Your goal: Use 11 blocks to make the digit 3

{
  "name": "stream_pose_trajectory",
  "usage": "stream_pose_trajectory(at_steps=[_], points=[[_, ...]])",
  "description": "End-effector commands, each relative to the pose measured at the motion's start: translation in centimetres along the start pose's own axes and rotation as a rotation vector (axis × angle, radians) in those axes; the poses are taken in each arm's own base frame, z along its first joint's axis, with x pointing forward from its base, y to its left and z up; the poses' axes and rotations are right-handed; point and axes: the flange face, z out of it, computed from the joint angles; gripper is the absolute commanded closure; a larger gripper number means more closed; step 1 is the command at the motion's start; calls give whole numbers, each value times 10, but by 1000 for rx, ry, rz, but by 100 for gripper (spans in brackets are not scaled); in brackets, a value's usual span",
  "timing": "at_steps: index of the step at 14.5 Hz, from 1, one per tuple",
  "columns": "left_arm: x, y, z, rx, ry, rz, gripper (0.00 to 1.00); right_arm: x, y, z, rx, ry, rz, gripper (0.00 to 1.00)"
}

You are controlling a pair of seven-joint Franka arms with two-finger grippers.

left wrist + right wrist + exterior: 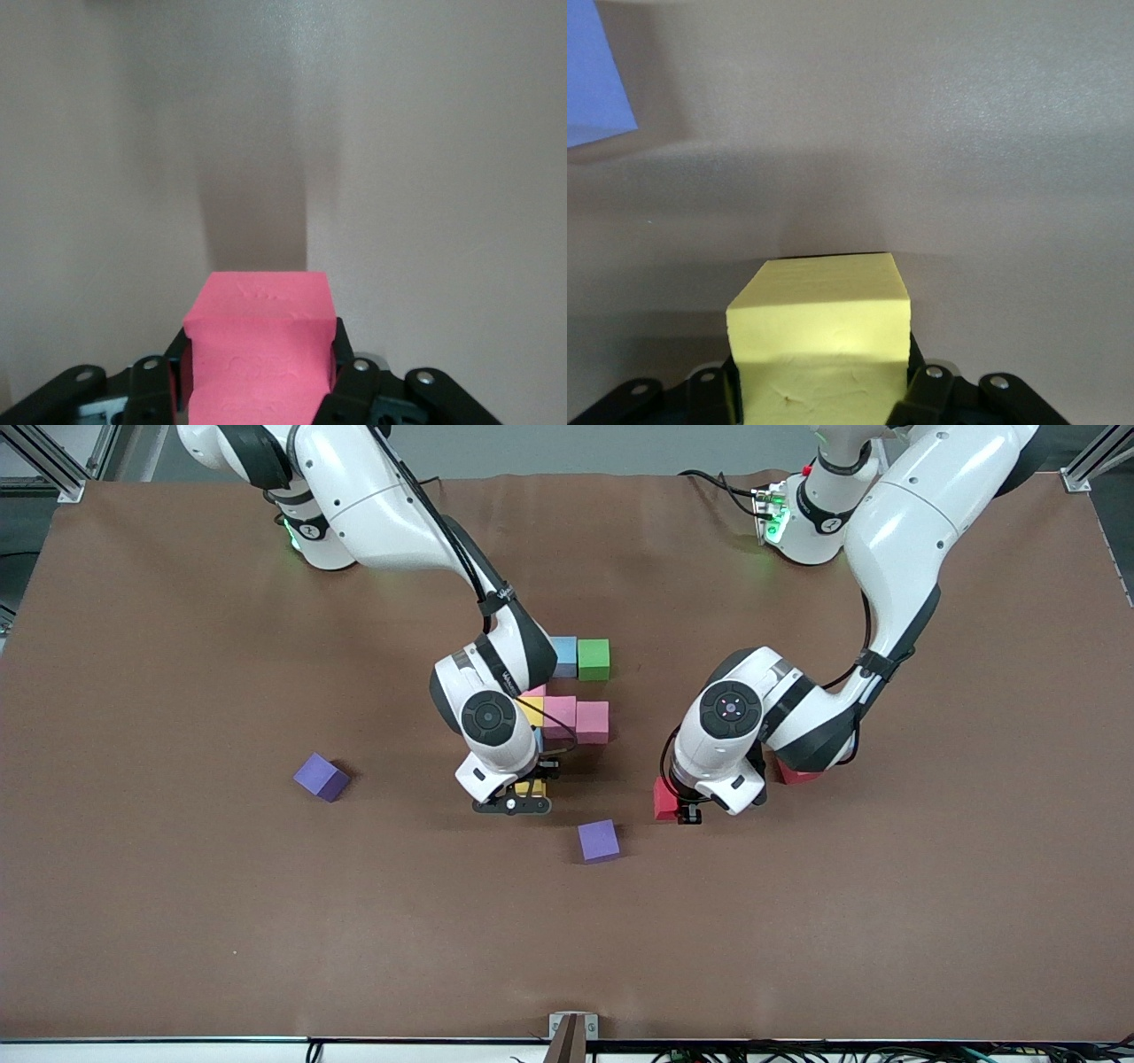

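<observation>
We see a brown tabletop (177, 921) with the blocks spread across its middle. Starting at the right arm's end, a purple block (321, 777) lies alone, well apart from the others. Next comes the right claw (523, 797), reaching in from its base at the top of the front view; its fingers are clamped on a yellow block (819, 341), which the right wrist view shows pinched between the black pads, and a corner of a bluish block (594, 75) shows at the edge of that view. Just above this claw in the front view sits the partly built cluster: a yellow cube (532, 710) touching two pink cubes (576, 720) in a row, and farther from the front camera a blue cube (563, 656) touching a green cube (594, 659). How much more of the cluster lies under the right wrist we cannot tell. A second purple block (599, 841) lies nearer to the front camera, between the two claws. Toward the left arm's end, the left claw (687, 808) is low over the tabletop and is closed on a red block (260, 350). Another red block (796, 773) peeks out from under the left arm.
</observation>
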Motion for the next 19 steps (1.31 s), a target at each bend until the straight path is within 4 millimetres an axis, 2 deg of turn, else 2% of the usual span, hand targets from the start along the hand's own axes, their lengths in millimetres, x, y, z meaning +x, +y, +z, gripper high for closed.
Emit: stream_pose_trajectory(at_steps=[1,7,13,19], points=[[-4,1,-3,14,-4,-10,69,-3,-2,0,0,4,13,100],[-15,-4,-3,25,-16,-6,68,-2,-1,2,-2,7,14,100],[-39,-5,-6,14,-32,-28,68,-1,0,11,-10,16,9,100],[-54,-3,4,29,5,-60,68,0,3,10,-16,13,5,100]])
